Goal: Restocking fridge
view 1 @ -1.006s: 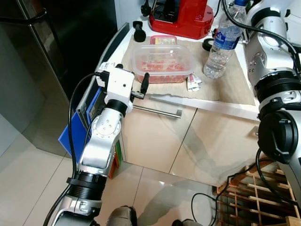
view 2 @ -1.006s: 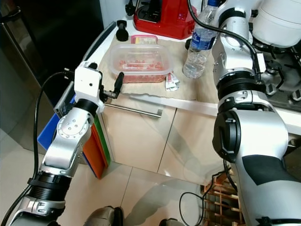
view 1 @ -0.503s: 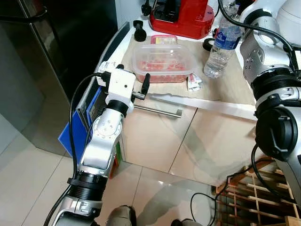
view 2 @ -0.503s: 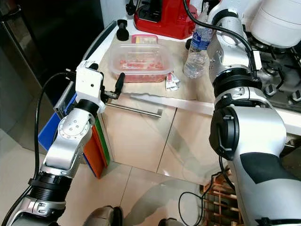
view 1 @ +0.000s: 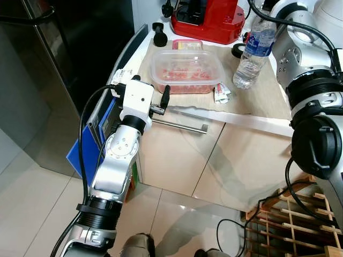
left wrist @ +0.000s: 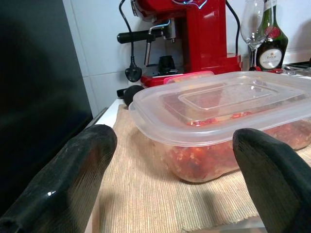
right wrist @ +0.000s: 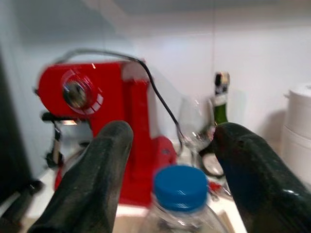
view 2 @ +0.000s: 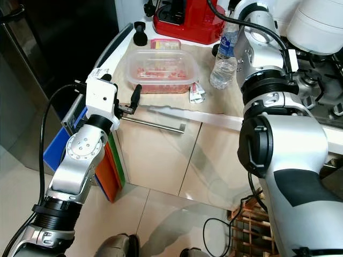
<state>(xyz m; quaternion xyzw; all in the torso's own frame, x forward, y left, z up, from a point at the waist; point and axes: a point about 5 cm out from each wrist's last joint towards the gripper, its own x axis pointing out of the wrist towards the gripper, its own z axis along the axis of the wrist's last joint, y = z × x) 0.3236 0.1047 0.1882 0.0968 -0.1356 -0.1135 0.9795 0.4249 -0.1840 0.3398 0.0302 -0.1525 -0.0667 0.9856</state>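
The lidded container [view 1: 186, 71] sits on the mat [view 1: 268, 95] on the counter; the water bottle [view 1: 252, 52] stands to its right; the coffee machine [view 1: 208, 19] stands behind both. The fridge [view 1: 69, 43] stands left of the counter.

A red espresso machine [view 1: 206, 19] is seen at the top centre, on the counter behind a beige mat [view 1: 262, 93]. A wine glass [left wrist: 252, 26] and dark bottle [left wrist: 270, 36] are placed beside it. A wooden rack [view 1: 292, 225] is seen lower right.
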